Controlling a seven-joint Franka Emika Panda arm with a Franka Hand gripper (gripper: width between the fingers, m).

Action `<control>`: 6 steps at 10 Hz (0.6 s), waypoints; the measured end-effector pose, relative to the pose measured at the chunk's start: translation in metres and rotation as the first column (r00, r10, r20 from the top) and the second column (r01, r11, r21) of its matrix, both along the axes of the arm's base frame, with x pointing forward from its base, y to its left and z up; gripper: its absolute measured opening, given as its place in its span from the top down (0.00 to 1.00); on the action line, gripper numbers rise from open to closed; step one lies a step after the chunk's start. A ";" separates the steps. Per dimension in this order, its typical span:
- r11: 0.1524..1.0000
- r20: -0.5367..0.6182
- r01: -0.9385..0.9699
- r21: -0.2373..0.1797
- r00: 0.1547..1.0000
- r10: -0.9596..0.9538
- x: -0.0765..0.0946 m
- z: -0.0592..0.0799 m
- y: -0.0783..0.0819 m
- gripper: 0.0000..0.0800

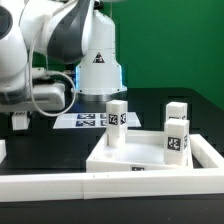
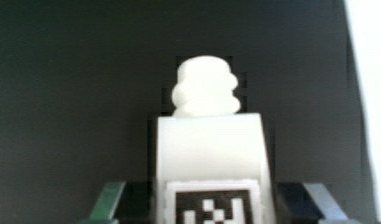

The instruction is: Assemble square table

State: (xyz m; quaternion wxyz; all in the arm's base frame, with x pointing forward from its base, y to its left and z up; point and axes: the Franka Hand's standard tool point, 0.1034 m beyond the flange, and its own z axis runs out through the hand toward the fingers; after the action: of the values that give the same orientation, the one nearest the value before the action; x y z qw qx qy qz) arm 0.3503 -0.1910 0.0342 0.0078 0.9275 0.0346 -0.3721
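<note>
Setting: robotics lab / test bench, not a home or shop. Evidence: a white industrial robot arm (image 1: 60,40) is standing on a black table (image 1: 60,135), w/ a green backdrop (image 1: 170,45) hanging behind it. A printed marker board (image 1: 92,120) is lying flat on the tabletop. White plastic parts, e.g. a leg (image 1: 117,122), are carrying black-and-white square tags for camera tracking. White rails (image 1: 60,185) are fencing the work area.
</note>
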 end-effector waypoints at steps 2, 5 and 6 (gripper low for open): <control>1.000 0.008 0.001 0.027 1.000 -0.002 0.014 0.029 0.016 0.64; 0.998 0.027 0.029 0.055 0.999 -0.031 0.028 0.048 0.023 0.64; 0.998 0.074 0.021 0.056 0.997 -0.025 0.033 0.044 0.021 0.64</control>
State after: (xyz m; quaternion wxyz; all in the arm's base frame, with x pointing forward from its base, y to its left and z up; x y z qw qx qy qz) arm 0.3829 -0.1699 0.0782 -0.0208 0.9410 0.0336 -0.3360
